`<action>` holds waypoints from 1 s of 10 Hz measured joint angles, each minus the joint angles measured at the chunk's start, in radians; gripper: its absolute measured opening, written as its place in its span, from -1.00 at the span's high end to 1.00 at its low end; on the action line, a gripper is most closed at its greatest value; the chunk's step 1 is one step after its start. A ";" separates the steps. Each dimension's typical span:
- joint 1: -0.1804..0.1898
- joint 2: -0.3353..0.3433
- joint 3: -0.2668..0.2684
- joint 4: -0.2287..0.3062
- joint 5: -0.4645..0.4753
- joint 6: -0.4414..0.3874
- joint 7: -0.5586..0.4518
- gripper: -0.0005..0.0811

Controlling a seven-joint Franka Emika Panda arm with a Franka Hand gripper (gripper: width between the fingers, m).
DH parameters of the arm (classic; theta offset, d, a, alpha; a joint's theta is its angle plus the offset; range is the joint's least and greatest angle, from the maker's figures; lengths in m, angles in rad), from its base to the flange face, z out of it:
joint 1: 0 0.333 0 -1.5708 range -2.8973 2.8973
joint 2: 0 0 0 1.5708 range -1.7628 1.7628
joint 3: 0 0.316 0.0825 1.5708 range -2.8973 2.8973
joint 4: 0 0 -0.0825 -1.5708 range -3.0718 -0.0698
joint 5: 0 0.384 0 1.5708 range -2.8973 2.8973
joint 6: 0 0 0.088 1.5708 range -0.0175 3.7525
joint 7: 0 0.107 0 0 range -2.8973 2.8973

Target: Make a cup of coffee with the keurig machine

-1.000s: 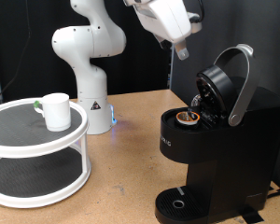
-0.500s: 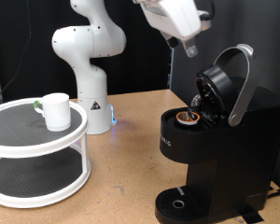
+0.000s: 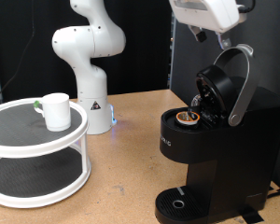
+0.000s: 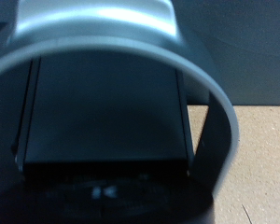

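One gripper [image 3: 222, 39] is all you have, and it hangs at the exterior view's top right, just above the raised lid handle [image 3: 241, 82] of the keurig machine [image 3: 210, 140]; you see only the white hand and the dark tips under it, so you cannot tell how far the fingers stand apart, and nothing shows between them. Your wrist view looks straight down onto that curved silver-grey lid handle [image 4: 112, 42], which arches across the picture over the black body of the machine, with the tan table [image 4: 257, 163] showing past one side; no fingers show in that view. In the exterior view the machine stands at the right with its lid tipped up and back, so the brew chamber is open, and a pod [image 3: 187, 118] with a brownish top sits in the holder at the front. Below it, the round drip tray base [image 3: 180, 203] carries nothing. The cup [image 3: 57, 111] is well apart from the machine, at the exterior view's left: it stands upright on the top tier of a white two-tier round rack [image 3: 39, 154], towards the right side of that tier. A bit of green shows on the cup's handle, too small for you to make out. The rack's lower tier shows only its dark mesh floor. Between the rack and the machine stands the white arm base [image 3: 89, 65], with a small blue light low on its side.
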 joint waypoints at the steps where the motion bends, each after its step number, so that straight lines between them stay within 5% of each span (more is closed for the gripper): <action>1: 0.003 0.000 0.015 0.001 0.000 0.008 0.019 -0.98; 6: 0.010 0.014 0.091 0.017 0.000 0.064 0.110 -0.89; 7: 0.010 0.021 0.105 0.022 -0.001 0.079 0.123 -0.56; 8: 0.011 0.025 0.119 0.024 -0.001 0.098 0.131 -0.56; 10: 0.012 0.026 0.146 0.028 0.000 0.129 0.151 0.19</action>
